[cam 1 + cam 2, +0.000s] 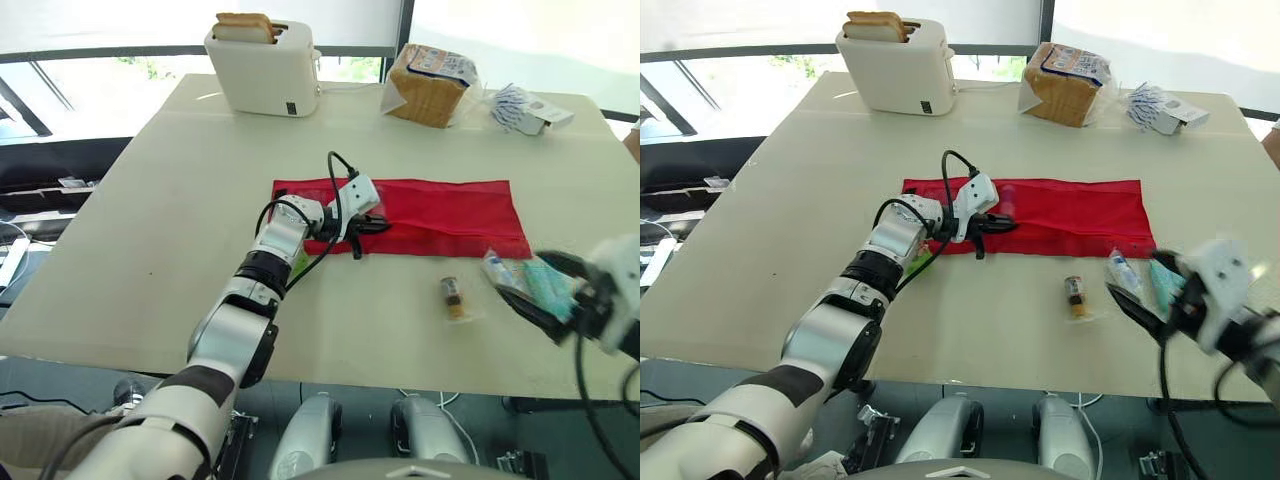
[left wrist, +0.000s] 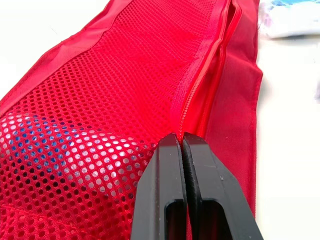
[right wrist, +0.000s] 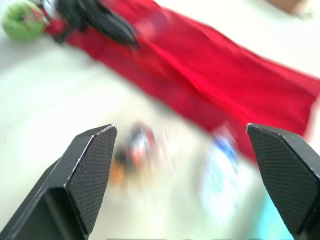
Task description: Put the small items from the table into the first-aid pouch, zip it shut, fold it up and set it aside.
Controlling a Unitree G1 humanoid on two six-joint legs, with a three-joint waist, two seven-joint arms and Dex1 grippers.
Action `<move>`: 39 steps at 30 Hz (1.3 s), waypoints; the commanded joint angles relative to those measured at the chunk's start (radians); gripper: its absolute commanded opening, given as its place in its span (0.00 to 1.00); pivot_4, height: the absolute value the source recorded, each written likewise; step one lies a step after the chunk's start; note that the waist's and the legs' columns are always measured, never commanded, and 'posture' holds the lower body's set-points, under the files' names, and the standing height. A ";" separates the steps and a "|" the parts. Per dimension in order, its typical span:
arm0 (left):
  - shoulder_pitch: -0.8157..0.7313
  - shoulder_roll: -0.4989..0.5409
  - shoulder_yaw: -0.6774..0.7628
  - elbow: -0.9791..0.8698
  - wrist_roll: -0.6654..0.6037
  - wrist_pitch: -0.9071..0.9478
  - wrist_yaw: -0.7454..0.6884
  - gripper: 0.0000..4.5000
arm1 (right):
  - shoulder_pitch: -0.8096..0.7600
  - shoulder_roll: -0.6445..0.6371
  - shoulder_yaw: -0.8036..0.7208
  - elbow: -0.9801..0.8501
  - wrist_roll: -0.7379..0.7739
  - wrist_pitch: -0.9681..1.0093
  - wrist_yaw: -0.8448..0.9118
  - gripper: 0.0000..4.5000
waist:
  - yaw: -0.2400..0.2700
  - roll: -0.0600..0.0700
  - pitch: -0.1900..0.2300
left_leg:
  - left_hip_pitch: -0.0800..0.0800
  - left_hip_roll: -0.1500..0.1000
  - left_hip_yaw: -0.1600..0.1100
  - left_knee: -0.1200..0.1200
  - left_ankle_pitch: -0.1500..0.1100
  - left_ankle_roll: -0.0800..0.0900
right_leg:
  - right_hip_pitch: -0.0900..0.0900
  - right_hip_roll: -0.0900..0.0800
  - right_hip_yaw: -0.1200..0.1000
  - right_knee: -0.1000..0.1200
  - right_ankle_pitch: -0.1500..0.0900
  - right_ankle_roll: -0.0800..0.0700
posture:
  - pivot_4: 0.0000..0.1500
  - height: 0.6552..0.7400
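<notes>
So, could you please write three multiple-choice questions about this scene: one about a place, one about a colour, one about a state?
1. Where does the toaster stand?
A) at the far side of the table
B) on top of the pouch
C) on the floor

2. What colour is the pouch?
A) blue
B) red
C) green

3. How are the jaws of the left gripper?
A) wide open
B) shut at the pouch's zip
C) holding a cup

Answers:
1 A: it stands beyond the pouch, level with the bread loaf.
2 B: its cloth and mesh are red.
3 B: in the left wrist view the jaws meet on the zip line.
</notes>
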 commanded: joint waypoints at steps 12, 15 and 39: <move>-0.049 0.010 0.010 0.072 -0.003 -0.082 -0.015 0.00 | 0.656 0.331 -0.280 -0.058 0.183 -0.440 -0.017 0.98 | -0.001 0.002 -0.001 | 0.001 0.001 -0.001 0.000 -0.001 0.001 | 0.003 -0.002 -0.002 -0.004 0.000 0.000 | 1.00 1.00; -0.055 0.003 0.009 0.079 -0.002 -0.088 -0.014 0.00 | 0.656 0.282 -0.213 -0.058 0.209 -0.464 -0.095 0.98 | 0.000 0.002 -0.001 | 0.001 0.001 -0.002 0.000 -0.001 0.001 | 0.003 -0.003 -0.003 -0.004 -0.001 0.000 | 1.00 1.00; -0.057 -0.030 0.007 0.030 0.000 -0.059 0.009 0.00 | -0.332 -0.141 0.579 0.496 0.064 -0.052 -0.476 0.93 | 0.001 0.002 -0.001 | -0.001 -0.001 -0.001 0.002 0.000 0.001 | 0.003 -0.001 -0.003 -0.003 0.000 0.000 | 1.00 1.00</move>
